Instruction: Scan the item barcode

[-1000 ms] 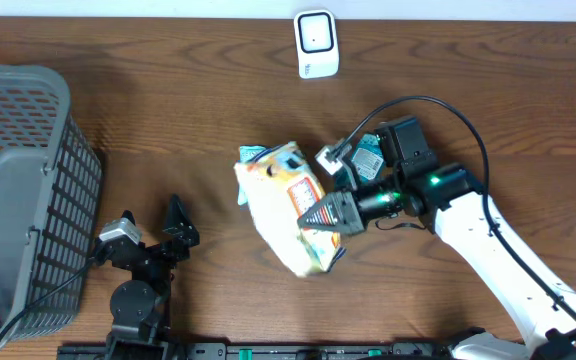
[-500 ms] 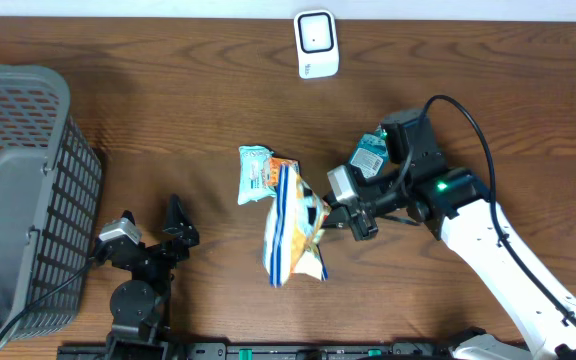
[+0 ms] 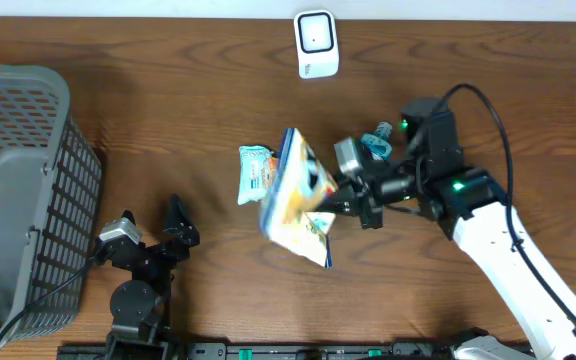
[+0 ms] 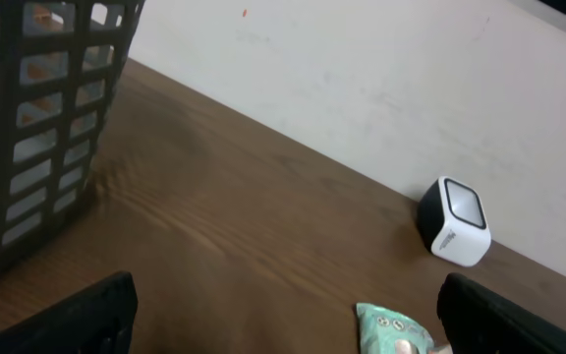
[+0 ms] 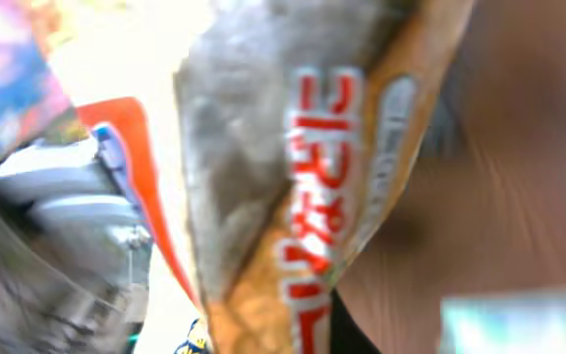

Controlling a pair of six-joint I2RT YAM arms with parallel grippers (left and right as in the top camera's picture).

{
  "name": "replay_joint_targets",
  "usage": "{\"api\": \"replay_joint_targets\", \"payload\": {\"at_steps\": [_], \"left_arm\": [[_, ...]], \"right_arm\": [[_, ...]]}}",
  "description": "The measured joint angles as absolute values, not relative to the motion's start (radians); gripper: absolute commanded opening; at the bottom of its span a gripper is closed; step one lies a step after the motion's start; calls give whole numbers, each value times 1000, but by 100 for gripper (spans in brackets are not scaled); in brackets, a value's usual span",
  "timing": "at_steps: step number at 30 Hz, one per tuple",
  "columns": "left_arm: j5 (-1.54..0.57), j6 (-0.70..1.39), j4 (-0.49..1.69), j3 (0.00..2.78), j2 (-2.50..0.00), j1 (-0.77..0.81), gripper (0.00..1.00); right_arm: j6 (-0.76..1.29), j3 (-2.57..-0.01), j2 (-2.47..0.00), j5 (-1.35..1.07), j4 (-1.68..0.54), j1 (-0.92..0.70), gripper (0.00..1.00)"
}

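Overhead, a wooden table [image 3: 168,110] with two robot arms reaching in from the near edge. The right gripper [image 3: 334,200] is clamped shut on one side edge of a yellow and blue snack bag [image 3: 294,196], holding it lifted above the middle of the table. The bag is turned nearly edge-on to the overhead camera, and its long axis runs from the far side of the table towards the near side, leaning a little. From the gripper, the bag lies to the robot's left. In the right wrist view the bag fills the frame as a blur of orange, grey and red print, and no barcode can be made out.

A small white scanner [image 3: 316,43] stands at the far edge of the table, well apart from the bag and beyond its far end. The right arm is much the nearer to it, but the coming move is probably to let the bag go onto the table and grip it anew.

The left gripper [image 3: 151,222] rests with jaws wide open and empty, near a grey basket [image 3: 28,90]. A teal packet [image 3: 253,172] lies on the wood just beside the bag
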State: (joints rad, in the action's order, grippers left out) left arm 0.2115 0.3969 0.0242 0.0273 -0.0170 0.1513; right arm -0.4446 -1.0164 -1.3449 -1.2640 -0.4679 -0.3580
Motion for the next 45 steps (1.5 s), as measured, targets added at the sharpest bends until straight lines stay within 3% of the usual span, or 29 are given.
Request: {"api": "replay_joint_targets", "payload": {"at_steps": [4, 7, 8, 10, 11, 13, 15, 19, 20, 23, 24, 31, 39, 45], "left_arm": [[211, 397, 26, 28, -17, 151, 98], [211, 397, 26, 28, -17, 151, 98], [211, 397, 26, 28, -17, 151, 98], [211, 397, 26, 28, -17, 151, 98], [211, 397, 26, 28, -17, 151, 98], [211, 397, 26, 28, -17, 151, 98], [211, 397, 26, 28, -17, 151, 98], [211, 397, 26, 28, -17, 151, 98], [211, 397, 26, 28, -17, 151, 98], [211, 397, 26, 28, -17, 151, 98], [211, 397, 26, 28, -17, 151, 98], [211, 397, 26, 28, -17, 151, 98], [211, 397, 26, 28, -17, 151, 98], [211, 397, 26, 28, -17, 151, 98]], "right_arm": [[-117, -1013, -1350, -822, -680, -358, 1], [46, -994, -1369, -595, -708, -374, 1], [80, -982, -1378, -545, -693, -385, 8], [134, -950, -1400, -475, -646, -408, 45], [156, -931, -1415, -451, -610, -418, 88], [185, -907, -1440, -421, -567, -432, 99], [210, -896, -1467, -403, -554, -434, 99], [237, -891, -1486, -387, -538, -434, 97], [239, -891, -1486, -388, -531, -434, 82], [253, -891, -1486, -408, -498, -434, 17], [255, -891, -1486, -429, -478, -434, 1], [321, -891, -1486, -536, -352, -434, 1], [417, -891, -1589, -258, -330, -466, 1], [490, -915, -1789, -315, -274, -500, 1]]}}
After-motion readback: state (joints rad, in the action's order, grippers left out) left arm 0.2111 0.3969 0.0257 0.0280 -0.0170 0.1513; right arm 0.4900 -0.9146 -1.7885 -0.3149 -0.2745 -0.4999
